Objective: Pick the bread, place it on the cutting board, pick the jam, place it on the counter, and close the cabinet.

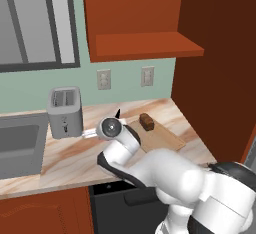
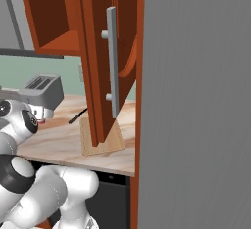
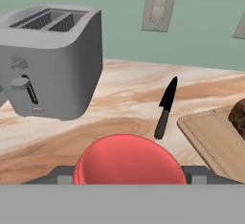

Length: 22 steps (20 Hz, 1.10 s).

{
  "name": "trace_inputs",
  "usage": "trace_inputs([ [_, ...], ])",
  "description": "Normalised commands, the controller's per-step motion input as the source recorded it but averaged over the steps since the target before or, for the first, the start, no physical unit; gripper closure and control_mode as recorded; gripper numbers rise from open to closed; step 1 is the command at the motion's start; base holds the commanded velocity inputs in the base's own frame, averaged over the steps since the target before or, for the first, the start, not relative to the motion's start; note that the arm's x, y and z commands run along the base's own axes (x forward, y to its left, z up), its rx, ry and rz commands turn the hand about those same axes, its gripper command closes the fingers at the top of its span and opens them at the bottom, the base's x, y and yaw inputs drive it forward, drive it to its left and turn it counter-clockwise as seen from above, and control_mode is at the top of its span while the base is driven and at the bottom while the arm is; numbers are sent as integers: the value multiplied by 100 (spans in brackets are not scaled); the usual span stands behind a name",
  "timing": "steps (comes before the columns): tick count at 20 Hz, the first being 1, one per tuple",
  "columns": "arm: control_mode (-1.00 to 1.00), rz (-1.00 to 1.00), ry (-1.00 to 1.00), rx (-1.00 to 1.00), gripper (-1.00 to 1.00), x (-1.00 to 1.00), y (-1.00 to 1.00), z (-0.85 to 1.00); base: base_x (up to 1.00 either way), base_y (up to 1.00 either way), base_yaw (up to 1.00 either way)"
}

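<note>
Claw (image 3: 128, 176) pinching the jam (image 3: 128, 163), its pink-red lid between the two dark tips, low over the tabletop (image 1: 75, 150) in front of the toaster (image 1: 64, 111). Bread (image 1: 146, 121) sits on the cutting board (image 1: 162, 137), right of the jar. Black knife (image 3: 165, 107) lies on the tabletop between toaster and board, just beside the board's edge. Cabinet (image 1: 145, 20) above is open, shelf bare; its door (image 2: 105, 61) with the grey handle (image 2: 112, 59) swung out.
</note>
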Motion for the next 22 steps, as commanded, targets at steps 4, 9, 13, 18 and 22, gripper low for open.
trace_inputs([
  [4, -100, 0, 3, 0, 100, 22, 19, -23, 0, 0, 0],
  [9, -100, 0, 2, 0, 100, 20, 15, -29, 0, 0, 0],
  [13, -100, 0, 0, 0, 100, 17, 13, -33, 0, 0, 0],
  [18, -100, 0, 0, 0, 100, 15, 2, -32, 0, 0, 0],
  [22, -100, 0, 0, 0, 100, 18, 0, -26, 0, 0, 0],
])
